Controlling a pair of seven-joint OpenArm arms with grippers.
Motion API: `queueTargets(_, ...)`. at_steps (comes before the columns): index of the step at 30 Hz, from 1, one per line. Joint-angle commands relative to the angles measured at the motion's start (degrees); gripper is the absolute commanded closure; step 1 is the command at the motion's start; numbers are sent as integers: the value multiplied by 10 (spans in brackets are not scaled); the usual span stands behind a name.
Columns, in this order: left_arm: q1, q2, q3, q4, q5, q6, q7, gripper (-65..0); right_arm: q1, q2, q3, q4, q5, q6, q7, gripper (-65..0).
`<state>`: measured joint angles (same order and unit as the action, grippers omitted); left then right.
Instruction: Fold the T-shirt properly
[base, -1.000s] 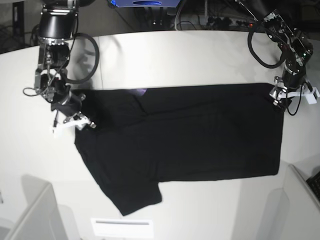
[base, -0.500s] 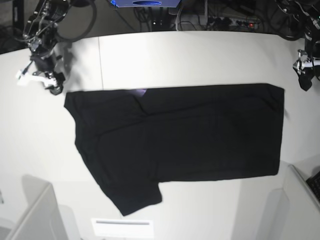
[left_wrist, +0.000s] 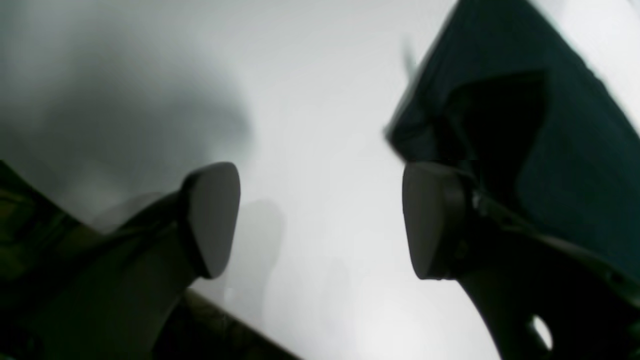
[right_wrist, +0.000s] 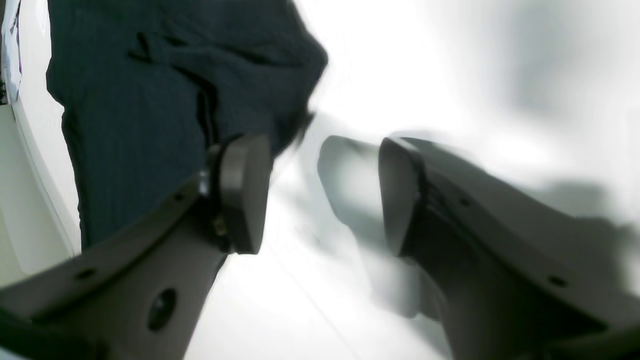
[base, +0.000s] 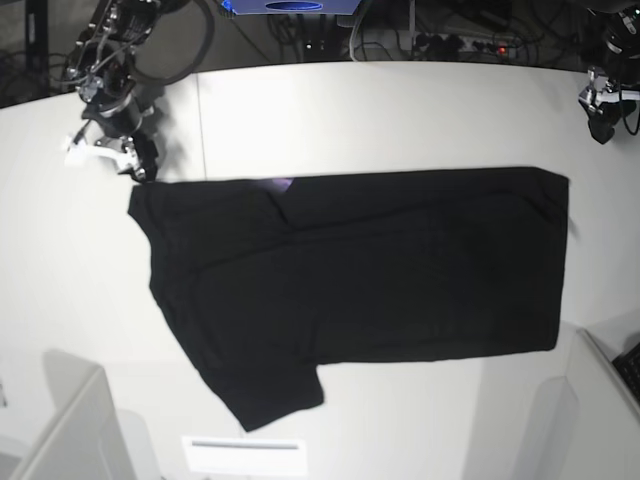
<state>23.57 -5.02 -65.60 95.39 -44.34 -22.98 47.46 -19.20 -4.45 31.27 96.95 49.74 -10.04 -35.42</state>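
The black T-shirt (base: 380, 265) lies flat across the white table (base: 380, 110), with one sleeve (base: 265, 395) pointing toward the front left and a sliver of purple (base: 281, 184) at its far edge. My right gripper (base: 120, 158) hovers just beyond the shirt's far-left corner; in its wrist view the right gripper (right_wrist: 322, 195) is open and empty, with the T-shirt (right_wrist: 150, 75) at upper left. My left gripper (base: 600, 118) is lifted off past the far-right corner. In its own view the left gripper (left_wrist: 320, 220) is open, and the T-shirt corner (left_wrist: 525, 125) lies behind its right finger.
A white label (base: 245, 455) lies at the table's front edge. Grey box-like shapes stand at the front left (base: 70, 430) and front right (base: 600, 400). Cables and equipment (base: 420, 35) line the back.
A second ago both grippers were down at the shirt's far corners; both have since lifted away. The right gripper's jaws have opened wider, and it has drifted back toward the left corner.
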Motion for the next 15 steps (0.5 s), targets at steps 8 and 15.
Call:
queueTargets(8, -47, -14, -4, -36, 60, -22, -11, -485, 28, 4, 1, -5, 7, 8, 6, -342)
queueTargets(15, -66, -17, -4, -60, 66, -46, -11, -485, 71, 10, 1, -75, 7, 8, 6, -342)
